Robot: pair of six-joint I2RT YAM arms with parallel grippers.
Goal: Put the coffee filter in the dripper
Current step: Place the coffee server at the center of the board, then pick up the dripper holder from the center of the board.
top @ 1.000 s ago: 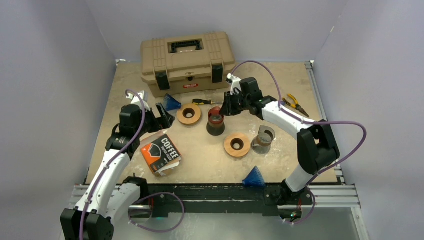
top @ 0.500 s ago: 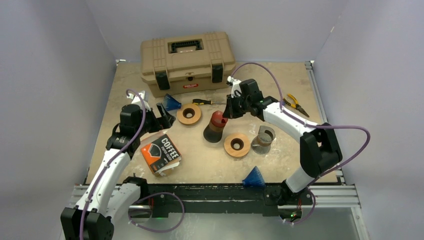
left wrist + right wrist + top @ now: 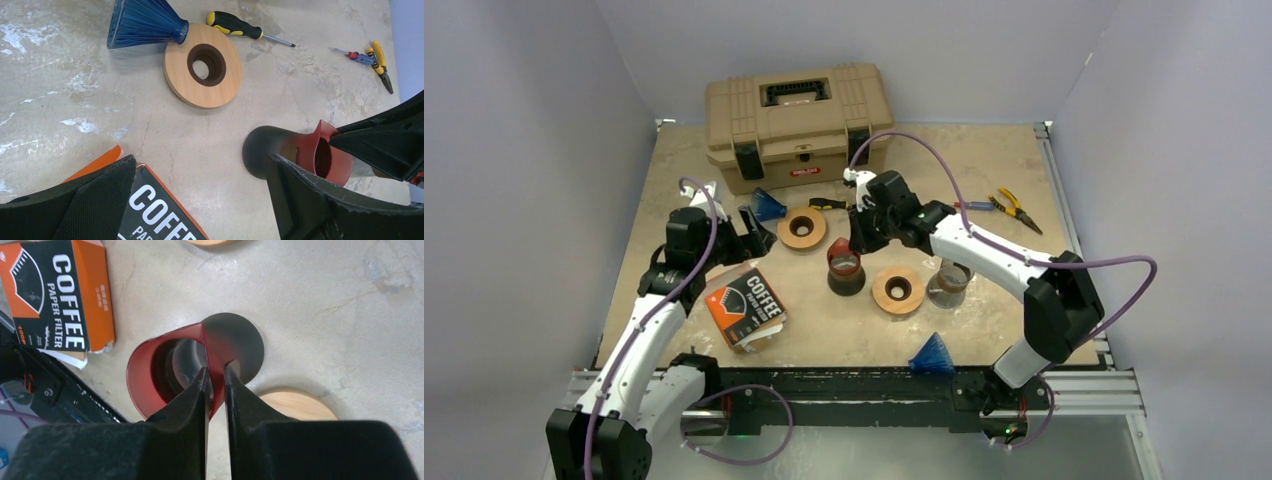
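Our right hand (image 3: 215,372) is clamped on the rim of the red translucent plastic cone dripper (image 3: 150,375). One finger is inside the cone's mouth and the other outside, with only the thin red wall between them. The dripper sits on its dark round base near the middle of the bench (image 3: 984,160), and we cannot tell whether it stands straight or leans.

Our left hand (image 3: 749,228) is spread wide and holds nothing. It hovers above the far end of the orange and black cardboard box of coffee filters (image 3: 744,308). That box lies flat on the near left part of the bench, well apart from the dripper, with white paper showing at its near end.

A round wooden ring (image 3: 802,228) lies just left of and beyond the dripper, with a blue ribbed funnel (image 3: 766,205) touching its left edge. A second wooden ring (image 3: 898,289) lies just right of the dripper, and a glass mug (image 3: 951,280) sits beside that ring. A tan plastic toolbox (image 3: 796,125) stands closed at the far side.
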